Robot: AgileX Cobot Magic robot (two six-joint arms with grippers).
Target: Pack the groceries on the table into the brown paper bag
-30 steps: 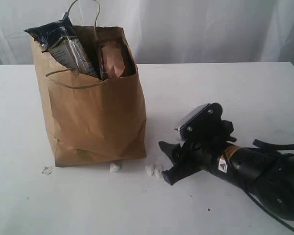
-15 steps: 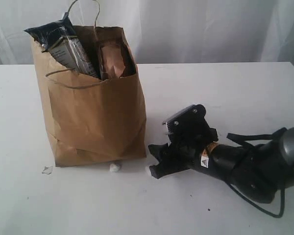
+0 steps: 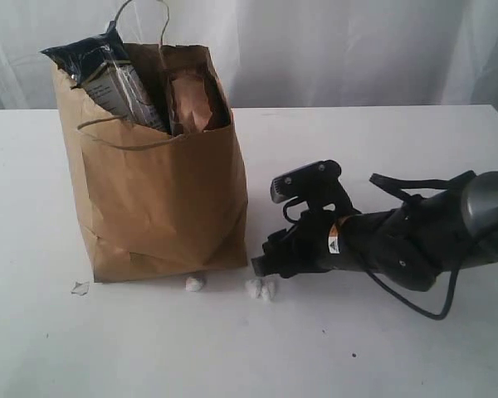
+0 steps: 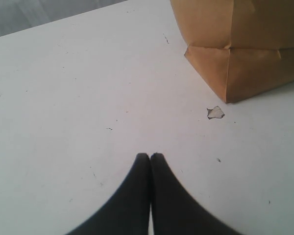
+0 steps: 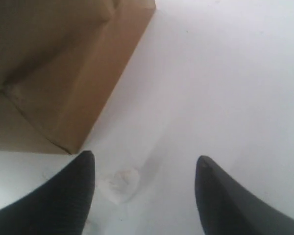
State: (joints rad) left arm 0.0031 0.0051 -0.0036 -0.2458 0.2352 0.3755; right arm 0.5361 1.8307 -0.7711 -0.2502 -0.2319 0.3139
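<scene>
Nearest the front edge, you have the large flat white tabletop [image 3: 232, 356], plain and matte.

Item: small white crumbs [image 3: 261, 288], two lying together on the tabletop, a third just left of them at the bag's foot.

Item: small pale flat scrap [image 3: 80, 288], just off the bag's front left corner.

Item: your left gripper [image 4: 150, 157], black, its two fingers pressed together tip to tip with nothing between them, low over bare tabletop, apart from the scrap and the bag corner.

Item: your right gripper [image 3: 261, 264], black, reaching in low from the right, tips just above the paired crumbs and close to the bag's front right corner. Its fingers [image 5: 83, 176] stand apart; they clamp nothing, and one crumb lies on the tabletop between them.

Item: tall upright kraft-brown paper bag [image 3: 158, 182], creased, standing on the left part of the tabletop.

Item: long dark-blue packet [image 3: 100, 70], inside the bag at its left, leaning and rising above the rim.

Item: brown-red pouch [image 3: 192, 104], inside the bag at its right, top showing at the rim.

Item: twisted twine handle [image 3: 141, 12], looping above the bag's back edge.

Item: white curtain [image 3: 357, 50], behind the tabletop.
</scene>
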